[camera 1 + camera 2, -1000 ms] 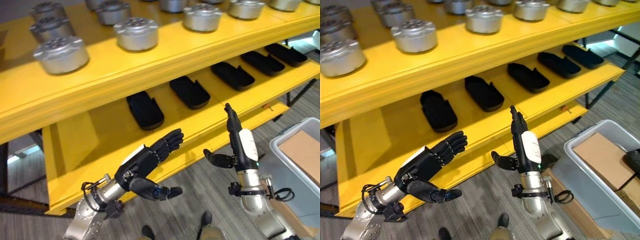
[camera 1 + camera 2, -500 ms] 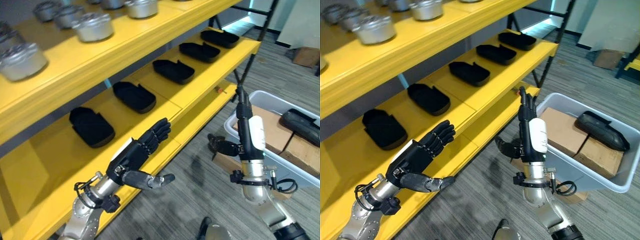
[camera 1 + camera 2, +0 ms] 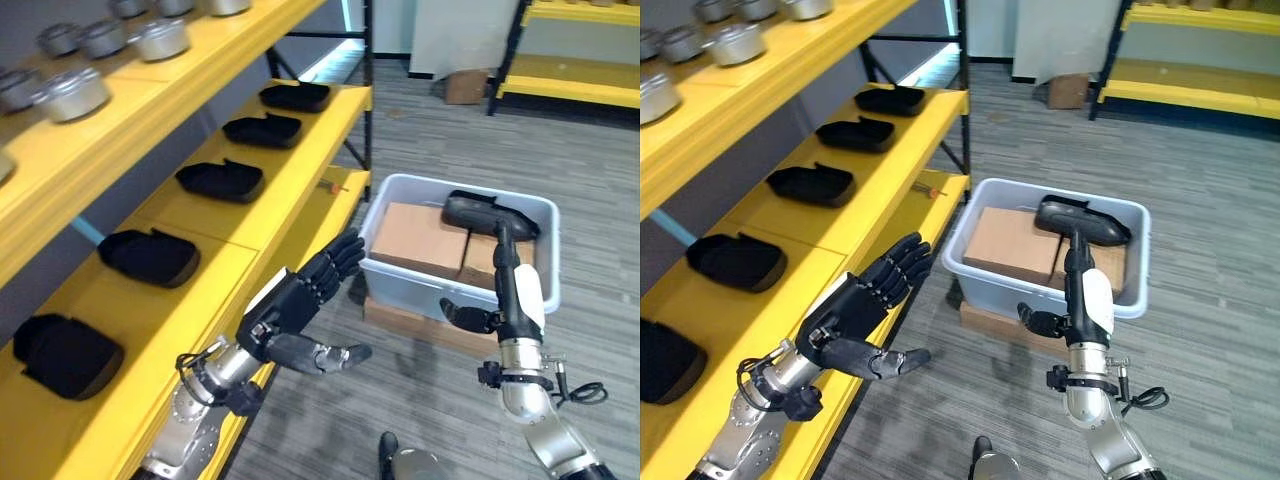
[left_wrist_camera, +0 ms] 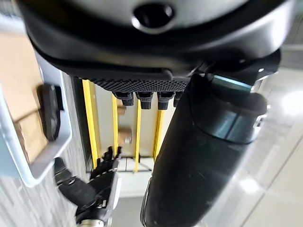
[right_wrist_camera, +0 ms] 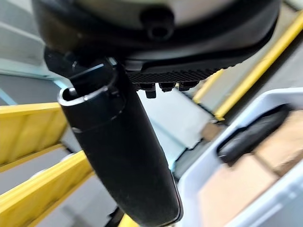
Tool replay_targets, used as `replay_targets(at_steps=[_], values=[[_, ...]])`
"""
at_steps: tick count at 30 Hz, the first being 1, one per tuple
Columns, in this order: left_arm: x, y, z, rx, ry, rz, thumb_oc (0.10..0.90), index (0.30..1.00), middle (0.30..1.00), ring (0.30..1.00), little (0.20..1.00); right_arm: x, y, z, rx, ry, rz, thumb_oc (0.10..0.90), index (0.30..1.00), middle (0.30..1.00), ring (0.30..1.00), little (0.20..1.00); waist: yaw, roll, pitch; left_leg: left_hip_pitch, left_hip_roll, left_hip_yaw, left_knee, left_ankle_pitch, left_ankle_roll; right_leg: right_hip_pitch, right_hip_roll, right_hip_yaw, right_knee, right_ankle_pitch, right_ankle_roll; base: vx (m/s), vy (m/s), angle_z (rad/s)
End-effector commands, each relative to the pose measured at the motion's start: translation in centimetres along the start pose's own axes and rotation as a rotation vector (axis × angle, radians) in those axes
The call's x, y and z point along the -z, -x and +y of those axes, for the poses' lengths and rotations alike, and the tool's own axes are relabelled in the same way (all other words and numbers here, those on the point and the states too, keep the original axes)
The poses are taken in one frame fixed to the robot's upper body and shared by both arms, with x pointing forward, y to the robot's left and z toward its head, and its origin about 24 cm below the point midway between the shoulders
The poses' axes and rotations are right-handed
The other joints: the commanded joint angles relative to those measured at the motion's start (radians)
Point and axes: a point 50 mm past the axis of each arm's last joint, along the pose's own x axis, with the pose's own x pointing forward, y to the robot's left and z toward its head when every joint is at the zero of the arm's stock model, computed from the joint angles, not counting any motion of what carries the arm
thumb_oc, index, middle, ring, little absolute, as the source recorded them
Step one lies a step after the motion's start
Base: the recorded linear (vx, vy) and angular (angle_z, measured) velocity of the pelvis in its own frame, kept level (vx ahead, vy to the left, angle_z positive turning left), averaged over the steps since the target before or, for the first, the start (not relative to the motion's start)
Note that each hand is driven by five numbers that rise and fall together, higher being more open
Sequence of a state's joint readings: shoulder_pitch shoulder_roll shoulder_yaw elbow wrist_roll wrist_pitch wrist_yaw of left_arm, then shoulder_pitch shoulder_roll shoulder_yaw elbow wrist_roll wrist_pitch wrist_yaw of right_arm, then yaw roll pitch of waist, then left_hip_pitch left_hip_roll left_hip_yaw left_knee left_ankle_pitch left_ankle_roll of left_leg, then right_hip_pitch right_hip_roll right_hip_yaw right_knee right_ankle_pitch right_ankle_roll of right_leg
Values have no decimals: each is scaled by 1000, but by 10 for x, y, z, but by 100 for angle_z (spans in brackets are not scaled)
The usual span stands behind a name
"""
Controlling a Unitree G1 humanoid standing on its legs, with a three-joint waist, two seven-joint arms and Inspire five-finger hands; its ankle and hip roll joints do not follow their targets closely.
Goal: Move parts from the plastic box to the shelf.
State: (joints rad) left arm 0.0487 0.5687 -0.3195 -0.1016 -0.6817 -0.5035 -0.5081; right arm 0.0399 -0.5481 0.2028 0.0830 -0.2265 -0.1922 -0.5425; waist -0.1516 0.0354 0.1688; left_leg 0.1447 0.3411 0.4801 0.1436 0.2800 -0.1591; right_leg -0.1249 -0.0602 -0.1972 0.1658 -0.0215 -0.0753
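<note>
The shelf [image 3: 250, 215] runs down the frame's left, black parts in a row on it. The box [image 3: 545, 215], centre right, holds one black part [image 3: 488, 213] on cardboard. Left hand [image 3: 290, 310] and right hand [image 3: 515, 290] hover empty, fingers straight and apart. Best reach down squarely over the part. A second ago, only the box's corner showed; the view has swung right.
</note>
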Motion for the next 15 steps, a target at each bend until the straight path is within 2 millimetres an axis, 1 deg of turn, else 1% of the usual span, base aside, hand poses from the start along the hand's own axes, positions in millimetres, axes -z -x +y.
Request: replay_targets(at_steps=[1,2,3,4,5,6,7,9,10,13,15], values=[[-36,-2,7,-23,-114,-172,900,1000,1000,1000,1000,-48,-23,-13,35,-193,-257,900,1000,1000,1000,1000,45,-29,6,-108,-164,-203,45,-203,61,170,4,63,-207,36,90,76,-65,-169],[-37,1,8,-29,-113,-169,900,1000,1000,1000,1000,-49,-24,-12,26,-203,-262,900,1000,1000,1000,1000,60,-29,10,-121,-213,-257,52,-237,85,175,8,100,-209,40,92,120,-44,-159],[-37,4,9,-32,-113,-166,900,1000,1000,1000,1000,-51,-24,-10,19,-213,-259,900,1000,1000,1000,1000,72,-30,9,-130,-256,-292,47,-266,107,175,12,125,-211,45,94,87,-26,-104],[-37,5,9,-28,-109,-166,900,1000,1000,1000,1000,-52,-24,-8,15,-223,-254,900,1000,1000,1000,1000,82,-30,11,-134,-290,-316,40,-292,124,177,17,142,-211,46,97,76,-17,-67],[-37,6,9,-11,-105,-165,900,1000,1000,1000,1000,-55,-24,-4,12,-234,-246,900,1000,1000,1000,1000,94,-27,10,-138,-348,-345,3,-333,149,178,27,161,-209,50,105,72,-7,-66],[-36,6,8,-8,-109,-160,900,1000,1000,1000,1000,-57,-23,-1,3,-240,-245,900,1000,1000,1000,1000,103,-23,13,-147,-381,-372,-26,-336,157,179,40,176,-203,50,108,72,-6,-94],[-34,7,7,-5,-118,-150,900,1000,1000,1000,1000,-60,-22,6,-12,-247,-247,900,1000,1000,1000,1000,123,-21,18,-173,-418,-430,-41,-324,165,182,55,202,-192,48,111,44,1,-75],[-33,9,7,-11,-162,-130,900,1000,1000,1000,1000,-64,-20,12,-23,-248,-252,900,1000,1000,1000,1000,144,-22,17,-182,-439,-492,-59,-314,176,179,67,225,-181,36,113,-2,33,-52],[-34,14,8,-32,-176,-120,900,1000,1000,1000,1000,-63,-20,13,-30,-256,-238,900,1000,1000,1000,1000,154,-22,10,-169,-436,-517,-92,-301,178,179,74,227,-179,30,113,-9,66,-50],[-34,25,13,-40,-170,-98,900,1000,1000,1000,1000,-64,-17,11,-37,-242,-254,900,1000,1000,1000,1000,160,-24,-4,-144,-429,-536,-134,-290,182,179,80,225,-180,26,117,6,82,-38],[-35,28,13,-35,-163,-108,900,1000,1000,1000,1000,-66,-19,10,-38,-206,-273,900,1000,1000,1000,1000,167,-27,-7,-132,-421,-546,-159,-281,184,178,84,218,-167,14,112,-28,134,-22]])
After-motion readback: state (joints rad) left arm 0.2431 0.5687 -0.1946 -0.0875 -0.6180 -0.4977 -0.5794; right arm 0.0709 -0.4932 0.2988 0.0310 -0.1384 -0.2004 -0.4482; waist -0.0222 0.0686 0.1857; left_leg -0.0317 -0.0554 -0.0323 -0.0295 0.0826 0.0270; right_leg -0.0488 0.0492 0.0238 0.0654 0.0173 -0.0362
